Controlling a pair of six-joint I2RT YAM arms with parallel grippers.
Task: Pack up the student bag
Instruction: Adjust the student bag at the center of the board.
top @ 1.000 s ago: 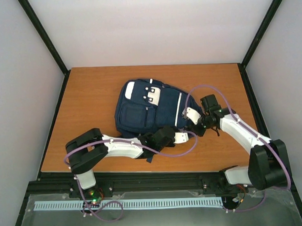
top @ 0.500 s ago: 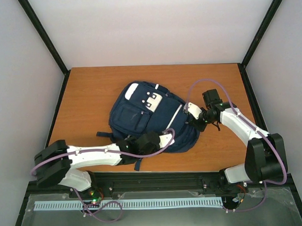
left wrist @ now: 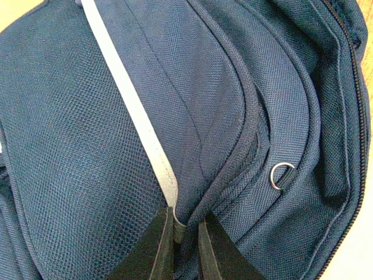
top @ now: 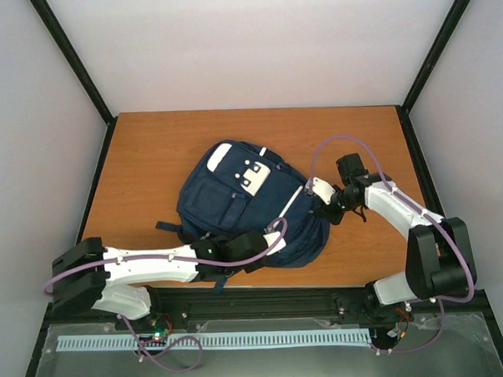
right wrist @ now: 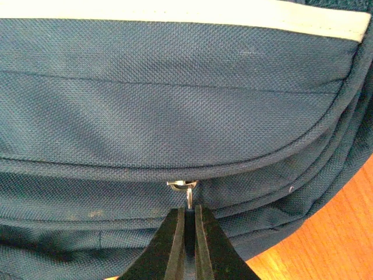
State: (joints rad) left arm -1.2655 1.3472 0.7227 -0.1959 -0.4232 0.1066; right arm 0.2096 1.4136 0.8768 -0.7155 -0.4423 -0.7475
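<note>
The student bag (top: 235,202), navy with thin white stripes and a white patch, lies face up and slanted on the wooden table (top: 150,151). My left gripper (top: 274,236) is at its near edge. In the left wrist view this gripper (left wrist: 186,219) is shut on a fold of the bag's fabric (left wrist: 70,146) where a white stripe (left wrist: 134,111) ends. My right gripper (top: 321,204) is at the bag's right side. In the right wrist view the right gripper (right wrist: 190,209) is shut on the metal zipper pull (right wrist: 190,197), which hangs from its slider (right wrist: 182,184).
A dark strap (top: 171,228) trails from the bag's left side towards the table's near edge. A small metal ring (left wrist: 281,175) sits on a strap by the zip. Black frame posts and white walls enclose the table. Bare wood (right wrist: 326,245) shows beside the bag.
The bag has slid left and towards the near edge, turning a little. The left arm drew back left with the fabric held, and the right gripper stayed in place on the zipper pull.
</note>
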